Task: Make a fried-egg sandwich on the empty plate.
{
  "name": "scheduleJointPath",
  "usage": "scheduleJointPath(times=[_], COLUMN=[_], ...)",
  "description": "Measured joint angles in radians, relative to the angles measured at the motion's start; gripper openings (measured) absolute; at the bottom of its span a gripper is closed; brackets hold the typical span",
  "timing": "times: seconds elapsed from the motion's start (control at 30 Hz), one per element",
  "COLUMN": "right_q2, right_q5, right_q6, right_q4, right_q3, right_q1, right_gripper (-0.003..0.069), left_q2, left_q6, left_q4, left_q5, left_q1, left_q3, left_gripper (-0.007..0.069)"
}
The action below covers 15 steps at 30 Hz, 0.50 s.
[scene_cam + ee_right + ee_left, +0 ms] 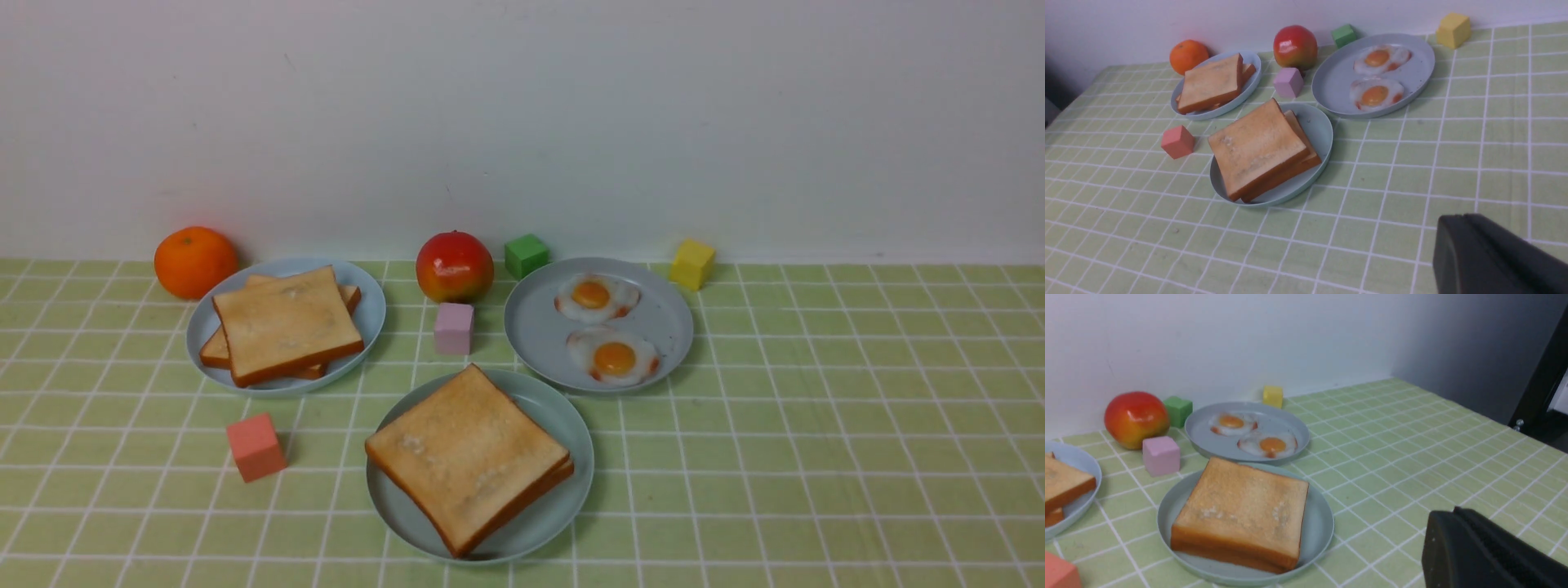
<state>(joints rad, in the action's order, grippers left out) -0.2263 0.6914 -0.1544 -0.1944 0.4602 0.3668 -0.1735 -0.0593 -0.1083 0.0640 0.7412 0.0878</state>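
Toast stack fills mint plate; nothing bears writing.

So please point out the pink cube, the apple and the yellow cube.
pink cube [453, 327], front view, on its front face.
apple [454, 266], front view, on its middle.
yellow cube [691, 264], front view, on its front face.

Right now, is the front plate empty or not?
Not empty. The front plate holds two stacked toast slices; whether an egg lies between them cannot be told.

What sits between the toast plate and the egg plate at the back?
A pink cube, with a red apple just behind it, seen in the front view.
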Motion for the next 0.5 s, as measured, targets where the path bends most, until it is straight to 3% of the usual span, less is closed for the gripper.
scheduleJointPath(times=[0.27, 0.5], right_q2=[0.003, 0.104], right_q5=[0.032, -0.092], right_q6=[0.000, 0.069], right_q4=[0.016, 0.054], right_q3=[-0.016, -0.126], right_q1=[-0.001, -0.197], right_gripper=[0.0016, -0.0013], left_q2=[0.000, 0.000], left_q6=[0.000, 0.000], left_q4=[0.000, 0.000], left_q5=[0.045, 0.046], left_q1=[0.000, 0.000], left_q3=[0.000, 0.000], left_gripper=[-0.0013, -0.0013])
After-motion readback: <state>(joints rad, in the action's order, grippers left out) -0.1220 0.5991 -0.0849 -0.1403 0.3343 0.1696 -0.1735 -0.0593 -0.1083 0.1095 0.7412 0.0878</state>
